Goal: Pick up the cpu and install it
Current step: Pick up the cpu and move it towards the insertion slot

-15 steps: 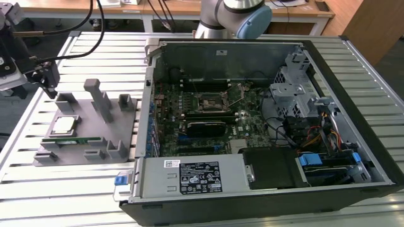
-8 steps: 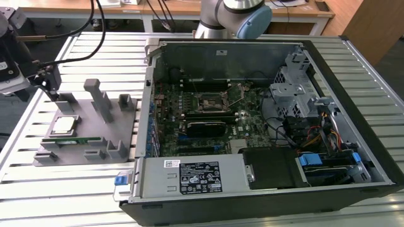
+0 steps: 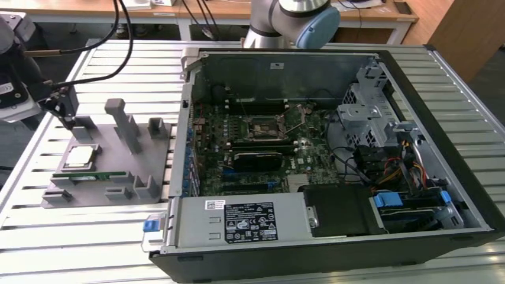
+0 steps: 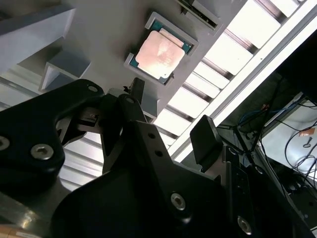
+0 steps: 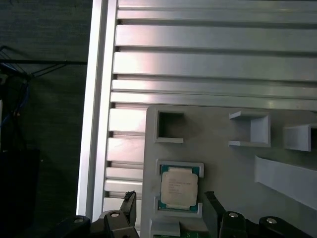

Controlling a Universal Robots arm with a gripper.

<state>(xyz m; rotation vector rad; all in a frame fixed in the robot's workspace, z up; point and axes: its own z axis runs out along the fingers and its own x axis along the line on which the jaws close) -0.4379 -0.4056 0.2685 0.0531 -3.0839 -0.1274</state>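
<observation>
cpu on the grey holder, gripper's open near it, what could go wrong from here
1. The small square silver-topped cpu sits in a raised frame on the grey plastic holder; the open black gripper could land its fingers on that frame rather than on the chip's edges.
2. The long green memory stick lies close beside the cpu, so an off-centre descent might knock it.

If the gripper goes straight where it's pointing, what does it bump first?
Probably the cpu, lying in its grey holder right ahead of the open gripper, though depth is unclear.
</observation>
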